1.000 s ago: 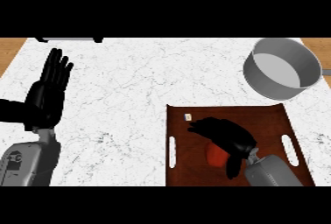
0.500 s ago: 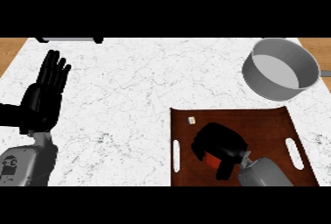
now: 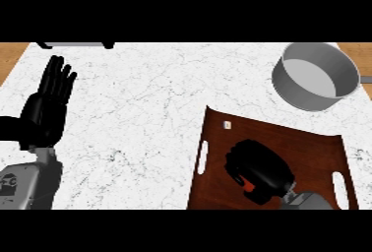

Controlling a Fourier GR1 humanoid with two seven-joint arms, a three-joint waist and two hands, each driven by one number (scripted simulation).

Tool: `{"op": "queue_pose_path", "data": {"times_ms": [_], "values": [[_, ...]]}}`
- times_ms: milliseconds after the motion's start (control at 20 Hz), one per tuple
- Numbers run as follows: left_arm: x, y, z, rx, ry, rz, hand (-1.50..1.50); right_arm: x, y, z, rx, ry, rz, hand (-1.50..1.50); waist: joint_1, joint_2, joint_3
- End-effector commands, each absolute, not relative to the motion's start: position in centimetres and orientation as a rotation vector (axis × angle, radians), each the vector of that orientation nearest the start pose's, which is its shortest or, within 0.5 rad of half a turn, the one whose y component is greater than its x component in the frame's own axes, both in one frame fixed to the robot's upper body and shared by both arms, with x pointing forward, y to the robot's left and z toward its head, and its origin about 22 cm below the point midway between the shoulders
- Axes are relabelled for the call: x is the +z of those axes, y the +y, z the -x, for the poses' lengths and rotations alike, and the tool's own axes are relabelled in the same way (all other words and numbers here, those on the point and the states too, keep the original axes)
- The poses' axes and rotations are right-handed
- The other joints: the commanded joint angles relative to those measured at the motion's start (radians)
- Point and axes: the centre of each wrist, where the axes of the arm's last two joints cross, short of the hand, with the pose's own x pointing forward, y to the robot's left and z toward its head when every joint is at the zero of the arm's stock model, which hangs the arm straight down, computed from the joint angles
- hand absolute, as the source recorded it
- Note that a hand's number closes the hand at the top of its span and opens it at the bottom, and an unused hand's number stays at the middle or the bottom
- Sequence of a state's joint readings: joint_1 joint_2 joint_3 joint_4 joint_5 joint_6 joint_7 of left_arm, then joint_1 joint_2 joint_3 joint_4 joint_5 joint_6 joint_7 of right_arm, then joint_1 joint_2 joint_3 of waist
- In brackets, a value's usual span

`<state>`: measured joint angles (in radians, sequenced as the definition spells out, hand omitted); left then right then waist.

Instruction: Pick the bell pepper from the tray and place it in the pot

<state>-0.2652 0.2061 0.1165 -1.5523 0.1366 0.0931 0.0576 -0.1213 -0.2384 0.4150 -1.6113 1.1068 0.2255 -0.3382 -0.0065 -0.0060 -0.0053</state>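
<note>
The brown tray point(image 3: 218, 147) lies at the lower right of the counter, skewed so its left corner points up the view. My right hand point(image 3: 258, 167) is over the tray's middle, fingers curled round the red bell pepper point(image 3: 249, 187), of which only a small red sliver shows under the hand. The grey pot point(image 3: 316, 74) stands at the upper right, beyond the tray, with nothing visible inside. My left hand point(image 3: 47, 108) rests open at the far left, fingers pointing up.
A small white tag point(image 3: 227, 125) sits near the tray's upper left corner. A dark-framed object point(image 3: 73, 45) lies along the counter's far edge at top left. White marble counter point(image 3: 145, 108) stretches between my left hand and the tray.
My right hand has curled down over the pepper, hiding nearly all of it. The tray has skewed, its left corner now higher in the view. The left hand has stayed put.
</note>
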Motion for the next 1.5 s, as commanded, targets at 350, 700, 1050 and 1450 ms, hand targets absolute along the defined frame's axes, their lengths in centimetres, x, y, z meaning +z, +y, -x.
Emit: {"op": "queue_pose_path", "data": {"times_ms": [350, 700, 1050, 1450], "values": [[7.4, 29.0, -30.1, 0.068, -1.76, -0.133, 0.0, 7.4, -11.0, -19.6, 1.293, -1.728, 0.676, 1.5, -0.006, 0.004, 0.005], [8.2, 28.0, -30.3, 0.057, -1.752, -0.118, 0.0, 13.5, -14.9, -20.7, 0.916, -1.815, 1.045, 1.5, -0.009, 0.004, 0.005], [8.6, 27.2, -31.1, 0.049, -1.768, -0.115, 0.0, 16.8, -21.6, -22.4, 0.659, -1.835, 1.216, 1.5, -0.004, 0.008, 0.006], [8.7, 27.0, -30.4, 0.045, -1.764, -0.141, 0.0, 17.9, -32.8, -25.9, 0.615, -1.668, 1.274, 1.5, 0.004, 0.008, 0.006]]}}
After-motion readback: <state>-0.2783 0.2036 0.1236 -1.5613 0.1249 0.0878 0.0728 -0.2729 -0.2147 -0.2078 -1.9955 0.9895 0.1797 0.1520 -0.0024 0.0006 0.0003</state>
